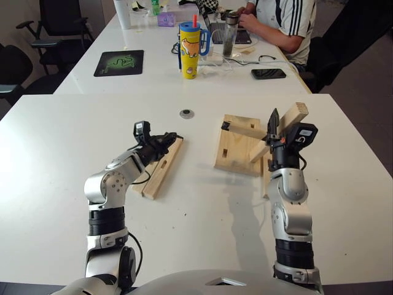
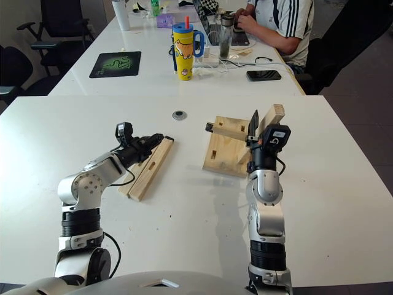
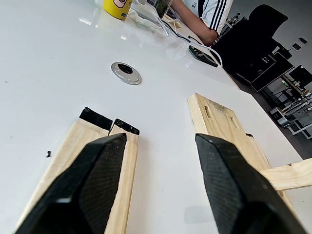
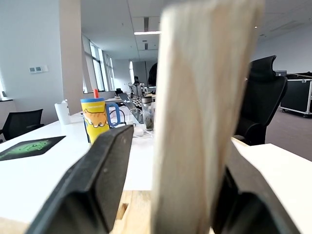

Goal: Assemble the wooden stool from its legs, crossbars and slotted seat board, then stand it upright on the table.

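Looking down from the left eye view, the left gripper (image 1: 169, 139) hovers with its fingers spread over 2 pale wooden legs with black end caps (image 1: 161, 169), which lie side by side on the white table (image 1: 61, 153). To the right lies 1 pale slotted wooden seat board (image 1: 233, 150), with 1 short black-tipped wooden crossbar (image 1: 244, 129) at its far edge. The right gripper (image 1: 276, 126) appears open around 1 pale wooden bar (image 1: 296, 115) that slants up from the board.

From the left wrist view, both black fingers (image 3: 92, 180) stand apart, gripping nothing, above the 2 legs. Beyond them, 2 slots show in the board, and 1 round metal grommet (image 3: 126, 73) sits in the table.

From the right wrist view, the bar stands between the fingers (a gap shows beside 1 pad; the other side is harder to read).

I judge the step in hand to be fitting this bar into the board. Its lower end is already in a slot, and the next move calls for drawing the right gripper away from it.
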You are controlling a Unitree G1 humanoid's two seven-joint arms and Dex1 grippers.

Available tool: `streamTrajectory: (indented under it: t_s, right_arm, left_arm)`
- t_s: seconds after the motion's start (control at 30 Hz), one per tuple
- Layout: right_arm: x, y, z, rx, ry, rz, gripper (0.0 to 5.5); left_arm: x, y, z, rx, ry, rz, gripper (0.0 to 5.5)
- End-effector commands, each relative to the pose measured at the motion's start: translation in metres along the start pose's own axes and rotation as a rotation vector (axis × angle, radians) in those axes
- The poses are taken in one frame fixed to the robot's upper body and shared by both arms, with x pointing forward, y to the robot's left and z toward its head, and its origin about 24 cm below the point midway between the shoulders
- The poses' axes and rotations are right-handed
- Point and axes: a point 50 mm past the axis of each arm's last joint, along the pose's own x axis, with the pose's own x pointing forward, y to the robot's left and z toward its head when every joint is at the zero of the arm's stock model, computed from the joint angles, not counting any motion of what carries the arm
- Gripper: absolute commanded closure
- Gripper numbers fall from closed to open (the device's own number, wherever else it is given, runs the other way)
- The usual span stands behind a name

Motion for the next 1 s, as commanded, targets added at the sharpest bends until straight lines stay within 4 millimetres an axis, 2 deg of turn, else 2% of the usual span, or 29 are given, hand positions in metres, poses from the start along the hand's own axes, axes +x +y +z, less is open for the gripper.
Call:
streamTrajectory:
  t_s: [0.03,0.17,0.27,0.33,0.4,0.47,0.63,0.7,0.83,0.9,1.0]
  right_arm:
    - [0.015,0.006,0.035,0.018,-0.118,-0.012,3.34]
    - [0.028,0.007,0.073,-0.018,-0.255,-0.029,3.34]
    - [0.038,0.011,0.114,-0.037,-0.401,-0.01,3.34]
    - [0.043,0.013,0.133,-0.036,-0.451,0.011,3.34]
    - [0.047,0.011,0.135,-0.021,-0.435,0.009,3.34]
    - [0.048,0.008,0.121,-0.016,-0.358,0.005,3.34]
    - [0.041,0.008,0.057,0.045,-0.019,0.045,3.34]
    - [0.037,0.009,0.047,0.062,0.037,0.073,3.34]
    - [0.041,0.012,0.068,0.046,-0.072,0.096,3.34]
    - [0.044,0.013,0.086,0.027,-0.165,0.094,3.34]
    - [0.047,0.017,0.128,-0.041,-0.372,0.077,3.34]
  left_arm:
    - [0.002,0.0,0.004,0.007,-0.008,0.008,2.89]
    - [0.001,0.0,0.004,0.006,-0.01,0.007,2.89]
    - [0.0,0.002,0.004,0.004,-0.013,0.015,2.89]
    - [-0.001,0.003,0.003,0.001,-0.015,0.024,2.89]
    - [-0.002,0.005,0.002,-0.003,-0.019,0.035,2.89]
    - [-0.003,0.007,0.001,-0.006,-0.022,0.044,2.89]
    - [-0.006,0.014,-0.001,-0.008,-0.024,0.076,2.89]
    - [-0.007,0.018,-0.002,-0.007,-0.026,0.093,2.89]
    - [-0.012,0.026,-0.004,-0.002,-0.037,0.132,2.89]
    - [-0.015,0.03,-0.004,-0.004,-0.049,0.147,2.89]
    - [-0.019,0.035,0.0,-0.002,-0.072,0.166,2.89]
